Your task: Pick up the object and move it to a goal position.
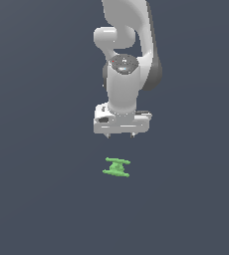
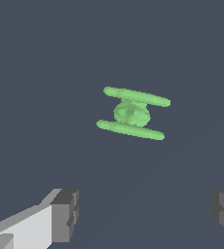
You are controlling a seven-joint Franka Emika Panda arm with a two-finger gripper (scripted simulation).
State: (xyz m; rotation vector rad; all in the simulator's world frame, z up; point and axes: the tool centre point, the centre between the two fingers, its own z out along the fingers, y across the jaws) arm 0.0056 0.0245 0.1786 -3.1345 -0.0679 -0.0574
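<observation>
The object is a small bright green piece, two thin parallel bars joined by a short rounded stem, lying flat on the dark grey floor. In the wrist view the object sits ahead of the fingers, apart from them. My gripper hangs a short way above and slightly behind it, pointing straight down. Its two dark fingertips stand far apart with nothing between them, so the gripper is open and empty.
The white arm rises behind the gripper toward the top of the exterior view. A plain dark grey surface spreads around the green piece on all sides.
</observation>
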